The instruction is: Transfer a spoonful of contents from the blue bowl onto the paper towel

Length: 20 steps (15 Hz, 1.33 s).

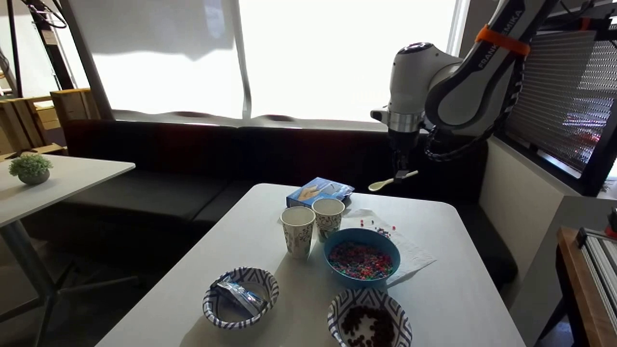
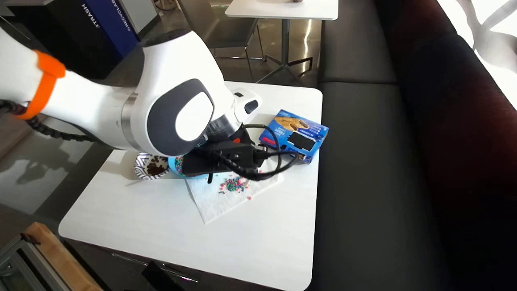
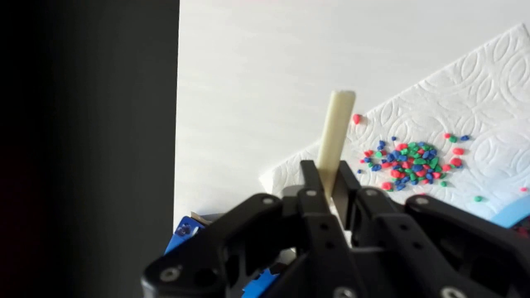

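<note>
Arm (image 1: 470, 99) reads "FRANK", "EMIKA", black bin (image 2: 66, 40) "TRASH", blue bin (image 2: 113, 27) "RECYCLAB"

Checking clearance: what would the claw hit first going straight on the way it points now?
Probably the paper towel near its edge, or the tabletop just beside it; depth is unclear. The held spoon might touch down before the claw.

A Franka Emika Panda arm (image 1: 475, 91) is bent over the table (image 1: 294, 299), its wrist (image 1: 408, 89) upright above the Robotiq gripper (image 3: 329, 178). The gripper points straight down, raised over the table near its far edge in an exterior view, both fingers (image 3: 309, 178) pinching a spoon (image 3: 337, 128) by the handle.
</note>
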Each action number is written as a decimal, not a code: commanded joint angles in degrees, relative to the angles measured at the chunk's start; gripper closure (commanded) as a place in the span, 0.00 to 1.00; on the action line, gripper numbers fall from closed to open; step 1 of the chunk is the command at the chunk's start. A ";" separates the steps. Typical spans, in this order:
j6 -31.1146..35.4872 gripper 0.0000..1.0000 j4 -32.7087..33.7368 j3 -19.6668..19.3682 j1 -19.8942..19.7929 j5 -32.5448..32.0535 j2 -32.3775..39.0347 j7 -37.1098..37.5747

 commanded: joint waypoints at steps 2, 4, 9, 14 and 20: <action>16.76 0.97 -8.12 -6.93 -0.70 0.64 -1.98 4.58; 12.92 0.86 -5.27 -6.65 0.41 2.17 -0.44 0.63; 12.83 0.97 -4.76 -6.58 1.17 2.11 -0.39 0.47; 8.01 0.97 -7.12 -7.13 1.54 0.94 -1.29 -2.07; 2.67 0.97 -6.46 -7.31 1.18 0.14 0.37 -3.72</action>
